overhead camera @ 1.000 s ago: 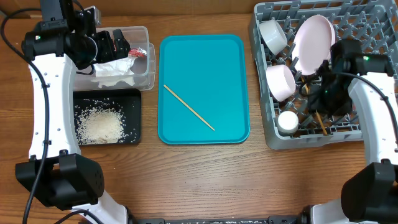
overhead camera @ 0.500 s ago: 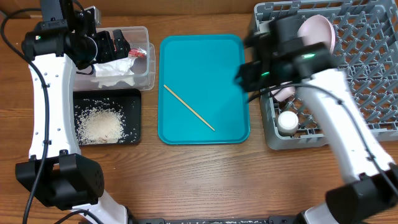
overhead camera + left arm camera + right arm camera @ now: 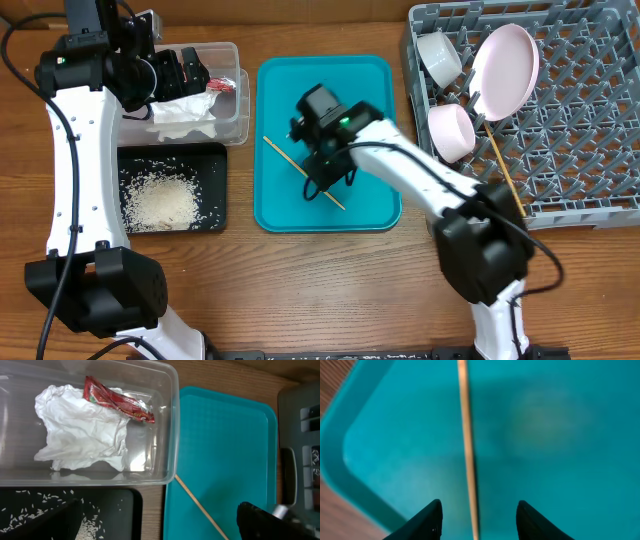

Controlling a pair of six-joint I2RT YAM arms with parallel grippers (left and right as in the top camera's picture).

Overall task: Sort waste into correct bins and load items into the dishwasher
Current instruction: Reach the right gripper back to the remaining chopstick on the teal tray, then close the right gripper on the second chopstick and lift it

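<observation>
One thin wooden chopstick (image 3: 283, 154) lies diagonally on the teal tray (image 3: 300, 90). My right gripper (image 3: 326, 182) is open just above it. In the right wrist view the chopstick (image 3: 466, 435) runs between the two spread fingertips (image 3: 477, 510). A second chopstick (image 3: 503, 170) lies in the grey dish rack (image 3: 580, 150) with the plate (image 3: 505, 70) and two bowls (image 3: 440, 55) (image 3: 452, 132). The cup is hidden. My left gripper (image 3: 190, 72) hovers open and empty over the clear tub (image 3: 238, 120), which holds the napkin (image 3: 82, 430) and red wrapper (image 3: 117, 402). Rice (image 3: 160, 200) lies in the black tray (image 3: 215, 160).
The right arm stretches from the rack's front left corner across the tray's right edge. The tub and the black tray stand close against the teal tray's left side (image 3: 225, 445). Bare wooden table runs along the front.
My right arm has swung left from the rack to the teal tray and now sits over the chopstick. The left arm has not moved.
</observation>
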